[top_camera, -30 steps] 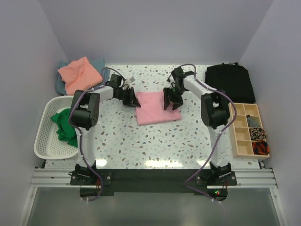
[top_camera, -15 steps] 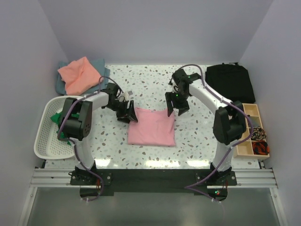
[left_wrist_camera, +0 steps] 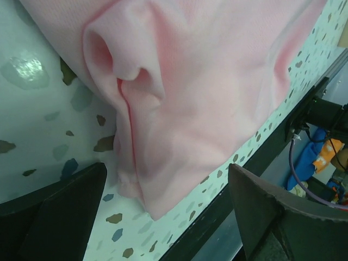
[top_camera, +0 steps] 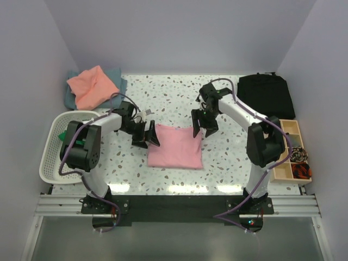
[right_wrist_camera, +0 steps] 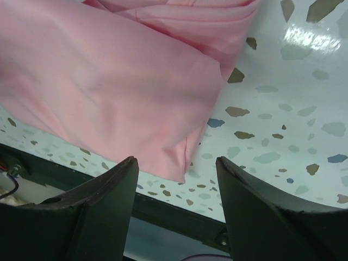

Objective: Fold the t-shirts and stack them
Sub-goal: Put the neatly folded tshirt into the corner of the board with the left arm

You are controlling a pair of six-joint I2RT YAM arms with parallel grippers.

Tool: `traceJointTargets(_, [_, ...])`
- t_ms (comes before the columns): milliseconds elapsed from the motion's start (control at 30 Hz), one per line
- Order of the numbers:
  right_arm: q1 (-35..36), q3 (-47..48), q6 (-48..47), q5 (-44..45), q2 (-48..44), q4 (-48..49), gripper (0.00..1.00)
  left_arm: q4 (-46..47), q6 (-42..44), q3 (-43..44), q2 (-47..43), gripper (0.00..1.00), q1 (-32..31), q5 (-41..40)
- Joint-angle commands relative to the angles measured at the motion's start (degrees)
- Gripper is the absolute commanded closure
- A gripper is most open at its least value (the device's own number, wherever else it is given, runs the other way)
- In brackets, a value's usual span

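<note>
A folded light pink t-shirt (top_camera: 175,148) lies flat on the speckled table (top_camera: 174,100). My left gripper (top_camera: 148,137) hovers at the middle of its left edge, jaws wide open and empty; the wrist view shows the pink t-shirt (left_wrist_camera: 206,81) with a puckered fold just beyond the fingers. My right gripper (top_camera: 203,126) stands open over the far right corner, nothing between its fingers, the pink t-shirt (right_wrist_camera: 109,92) below. A salmon-orange t-shirt (top_camera: 91,86) rests on a grey-blue one (top_camera: 117,75) at the back left. A bright green t-shirt (top_camera: 76,147) sits in the white basket (top_camera: 50,160).
A black bag (top_camera: 266,93) lies at the back right. A wooden compartment tray (top_camera: 280,157) with small items stands along the right edge. The white basket takes up the left edge beside my left arm.
The pink t-shirt was pulled toward the near edge and laid down flat. My left gripper opened and let go of its corner. The right gripper stayed open over the far right corner.
</note>
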Motion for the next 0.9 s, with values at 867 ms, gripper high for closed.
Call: traceJointTargets(867, [-6.1, -20.3, 3.3, -10.2, 4.9, 18.2, 0.37, 20.4, -9.2, -5.8, 9.0, 0.00, -3.8, 4.0])
